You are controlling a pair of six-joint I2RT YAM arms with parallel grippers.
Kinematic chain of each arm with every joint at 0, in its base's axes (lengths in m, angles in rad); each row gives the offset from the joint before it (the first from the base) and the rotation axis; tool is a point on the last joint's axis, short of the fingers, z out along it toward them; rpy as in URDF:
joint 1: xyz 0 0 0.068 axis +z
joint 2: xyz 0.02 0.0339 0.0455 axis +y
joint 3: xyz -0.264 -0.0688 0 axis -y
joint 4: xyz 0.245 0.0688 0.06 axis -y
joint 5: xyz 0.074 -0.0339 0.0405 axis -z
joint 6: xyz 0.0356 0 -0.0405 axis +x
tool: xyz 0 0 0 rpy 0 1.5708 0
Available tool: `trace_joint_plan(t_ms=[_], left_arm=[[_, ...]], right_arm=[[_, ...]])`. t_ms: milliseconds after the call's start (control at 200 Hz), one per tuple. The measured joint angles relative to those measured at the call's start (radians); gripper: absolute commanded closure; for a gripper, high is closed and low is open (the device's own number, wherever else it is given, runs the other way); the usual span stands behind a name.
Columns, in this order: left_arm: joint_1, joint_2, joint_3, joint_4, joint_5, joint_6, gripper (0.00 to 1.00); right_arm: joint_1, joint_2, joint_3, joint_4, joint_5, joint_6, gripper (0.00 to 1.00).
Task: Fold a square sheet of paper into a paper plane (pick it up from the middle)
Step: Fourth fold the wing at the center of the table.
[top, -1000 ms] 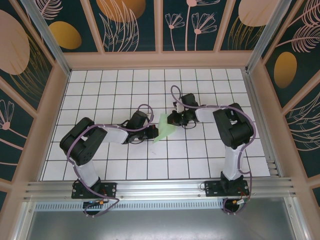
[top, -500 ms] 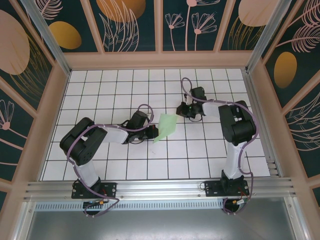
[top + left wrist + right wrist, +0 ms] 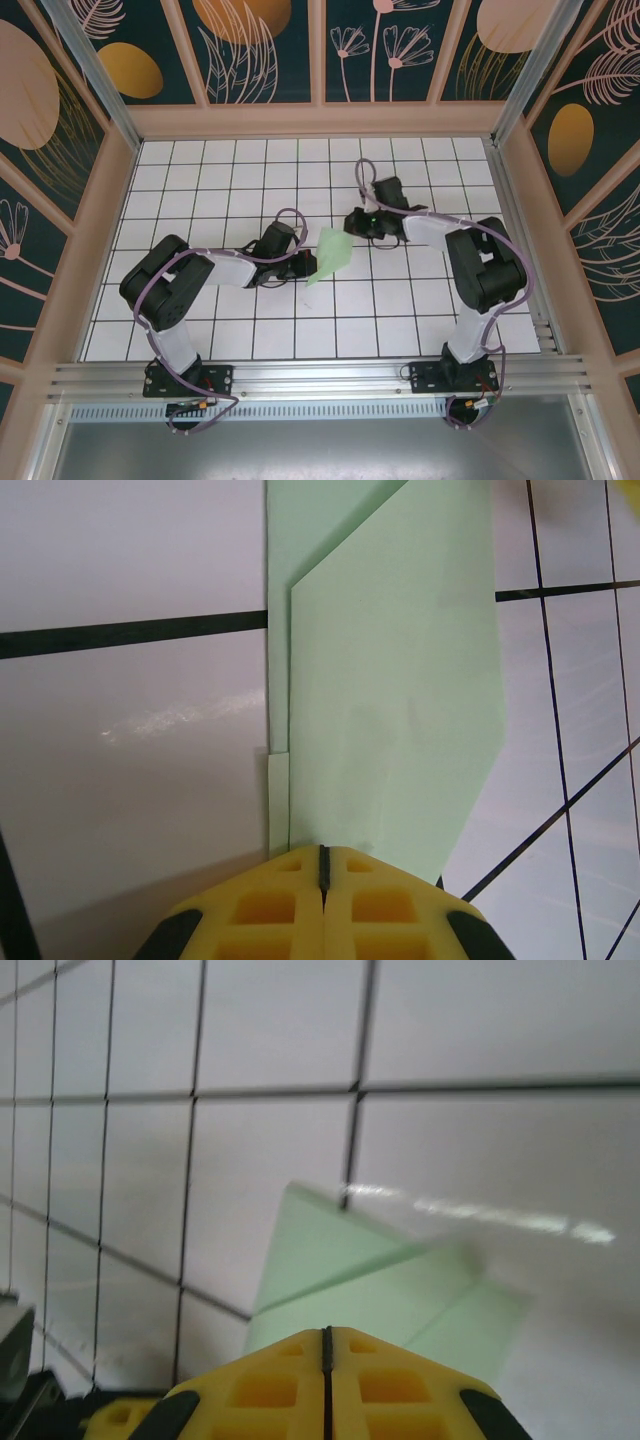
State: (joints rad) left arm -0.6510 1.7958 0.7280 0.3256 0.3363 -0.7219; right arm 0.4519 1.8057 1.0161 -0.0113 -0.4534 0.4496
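Your paper (image 3: 332,252) lies on the table (image 3: 230,180) near the middle, between the two arms. It is pale green and already folded, no longer a plain square. From above it reads as a slanted strip, with its far end pointing up and right and its near end down and left.

Your left gripper (image 3: 306,266) is clenched, and its tip meets the paper's near-left end. In the left wrist view the yellow fingers (image 3: 260,910) are pressed together with only a thin seam between them, and the paper runs away from them. It shows a wide upper layer with a slanted edge on the right, and a narrower layer along its left side. Whether the tips pin the paper down or merely touch its edge, you cannot tell from these views.

Your right gripper (image 3: 352,222) is clenched too, on nothing — it sits just beside the paper's far end, and you cannot tell whether it touches. Its wrist view looks over closed yellow fingers at the paper, where folded layers overlap along a diagonal edge — a black grid line (image 3: 352,1150) runs away behind it.
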Motion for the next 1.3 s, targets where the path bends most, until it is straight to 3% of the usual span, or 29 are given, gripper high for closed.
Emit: trace_joint_plan(t_ms=[185,560,861,1296], left_arm=[[-0.001,-0.001,0.000,0.000,0.000,0.000,0.98],[-0.002,-0.004,0.019,-0.035,-0.005,0.000,0.97],[-0.003,-0.021,0.058,-0.126,-0.027,0.008,0.85],[-0.008,-0.043,0.084,-0.147,0.027,0.007,0.86]], right_arm=[[0.098,0.005,-0.066,0.039,-0.056,0.063,0.92],[0.103,0.081,-0.068,0.084,-0.071,0.108,0.93],[0.103,0.090,-0.068,0.090,-0.068,0.112,0.93],[0.103,0.095,-0.067,0.095,-0.070,0.134,0.93]])
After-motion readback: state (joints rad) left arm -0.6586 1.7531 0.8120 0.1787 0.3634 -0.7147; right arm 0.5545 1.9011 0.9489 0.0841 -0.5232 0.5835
